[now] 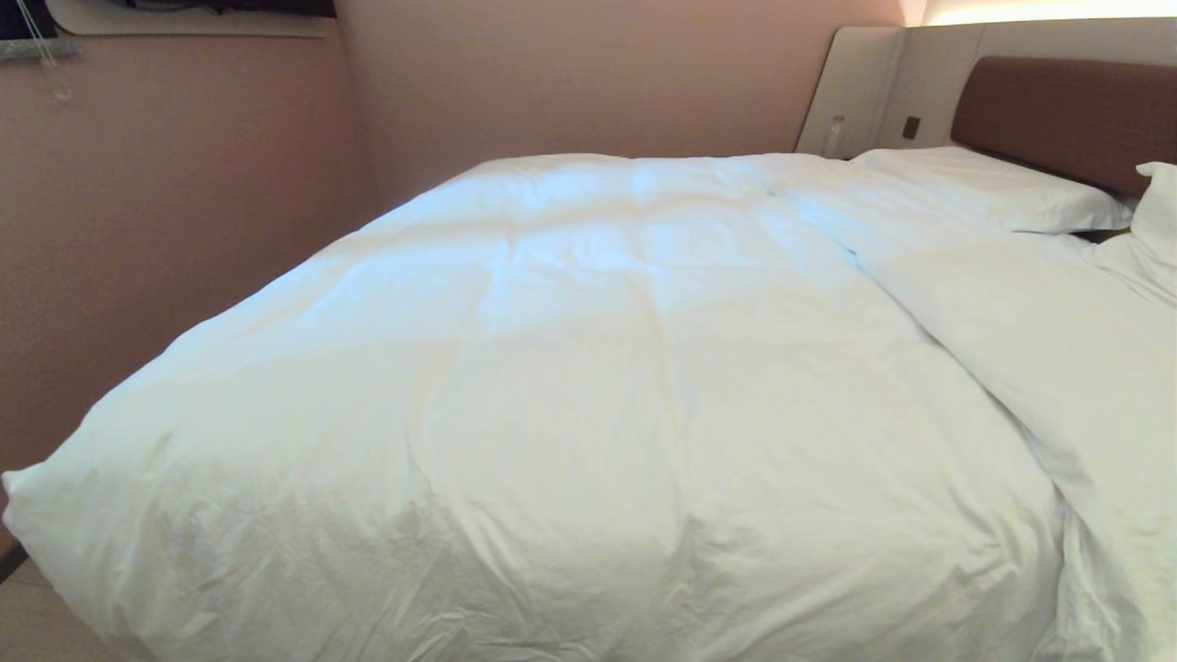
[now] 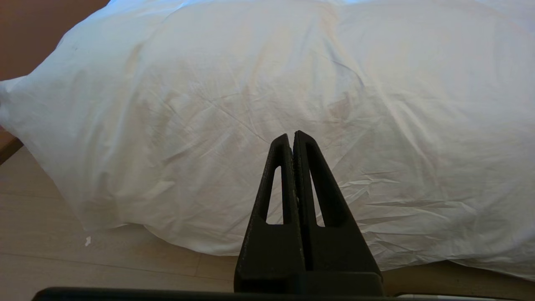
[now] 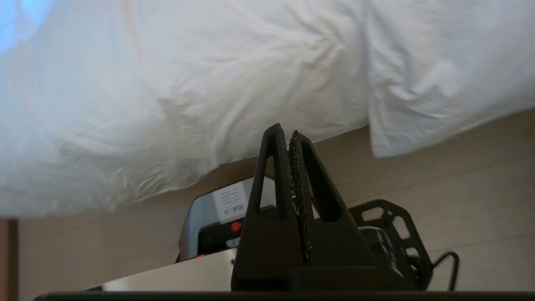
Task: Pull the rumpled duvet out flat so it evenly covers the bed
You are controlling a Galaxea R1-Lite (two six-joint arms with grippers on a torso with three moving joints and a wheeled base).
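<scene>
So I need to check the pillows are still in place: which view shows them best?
The head view: one pillow lies flat below the headboard, another is cut off at the edge. Neither wrist view shows pillows, only the duvet hanging toward the floor.

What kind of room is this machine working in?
Most likely a hotel bedroom: a wide bed with a puffy white duvet, white pillows and a brown padded headboard set in beige wall panels.
</scene>
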